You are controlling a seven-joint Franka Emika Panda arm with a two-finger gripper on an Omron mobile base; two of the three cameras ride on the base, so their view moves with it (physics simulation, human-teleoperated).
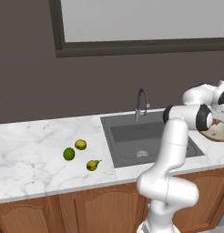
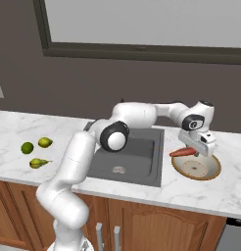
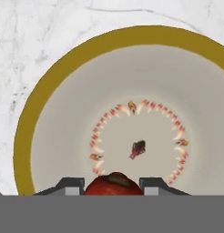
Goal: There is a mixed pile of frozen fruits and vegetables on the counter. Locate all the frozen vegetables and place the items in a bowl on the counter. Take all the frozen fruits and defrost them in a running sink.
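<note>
Counter (image 1: 36, 145) of white marble with grey veins is seen in the left base view, with brown cabinet doors (image 1: 100, 211) below it. Three produce items are grouped on it left of the sink (image 1: 148, 139): a bright green ball (image 1: 68, 154), a duller yellow-green ball (image 1: 80, 144) just beside it and farther back, and a small pear (image 1: 92, 164) nearest the front edge, its dark stem pointed right. The three lie close together, but they do not touch. A curved metal faucet (image 1: 140, 103) is set behind the dark basin. The arm (image 1: 175, 150) is extended to the right, and part of the bowl (image 1: 219, 132) is seen past the wrist at the right edge.

In the right base view, the arm (image 2: 137, 117) is reached across the sink (image 2: 130, 159) to the bowl (image 2: 197, 166), which is placed on the counter (image 2: 210, 188) just right of the basin. The gripper (image 2: 193, 152) is held over the bowl's middle, and the orange carrot (image 2: 182, 153) is pinched between its fingers, lying roughly level with its tapered end pointed left toward the sink. The carrot is clear of the bowl. The green ball (image 2: 27, 147), yellow-green ball (image 2: 45, 142) and pear (image 2: 38, 163) are seen well apart from it, at far left.

In the hand view, the bowl (image 3: 45, 95) is viewed from straight above: a tan rim, a pale inside, a ring of small reddish marks around a dark central spot. The carrot's (image 3: 114, 184) rounded end is gripped between the two dark fingertips (image 3: 70, 185) at the bottom edge.
</note>
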